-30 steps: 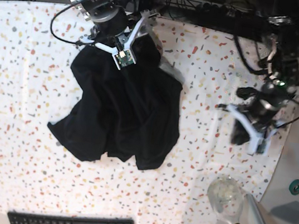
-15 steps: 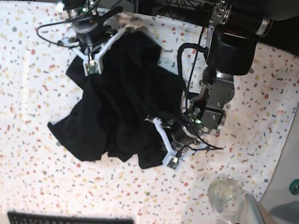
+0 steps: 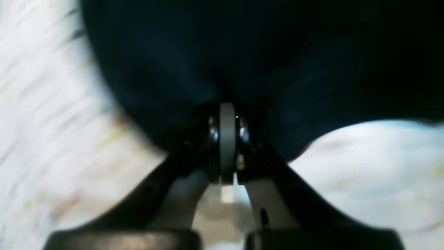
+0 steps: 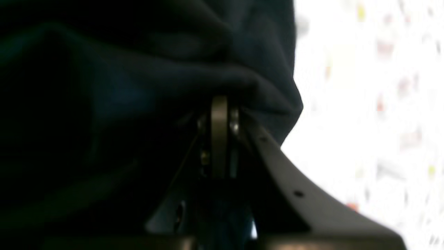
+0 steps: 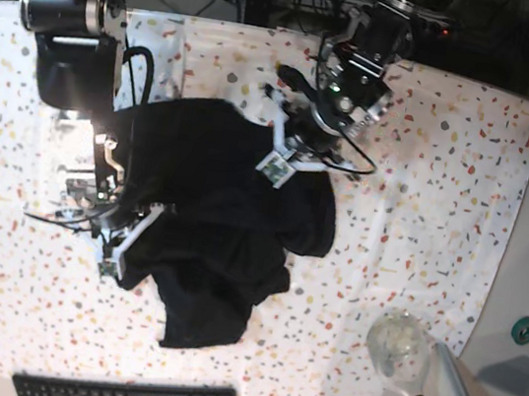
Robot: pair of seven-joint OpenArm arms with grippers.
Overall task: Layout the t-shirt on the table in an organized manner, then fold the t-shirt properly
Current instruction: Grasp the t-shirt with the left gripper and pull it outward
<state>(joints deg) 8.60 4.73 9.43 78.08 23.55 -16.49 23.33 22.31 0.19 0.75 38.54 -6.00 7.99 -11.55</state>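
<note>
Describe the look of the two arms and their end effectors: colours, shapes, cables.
Both arms are black and bulky, with loose black cables looping beside them. The left end effector and right end effector have slim dark fingers that taper to the tips, each with a small green circuit board near the tip.

Speckled table (image 5: 429, 163) carries crumpled black t-shirt (image 5: 207, 249).

Both arms were black, blocky machines with loose black cables looping along their links. The left gripper (image 5: 282, 157) carried slim dark fingers (image 5: 278, 118) and a small green circuit board at its tip; the right gripper (image 5: 119, 254) showed similar dark fingers (image 5: 141, 222), with silver screws beside a grey central plate.
</note>
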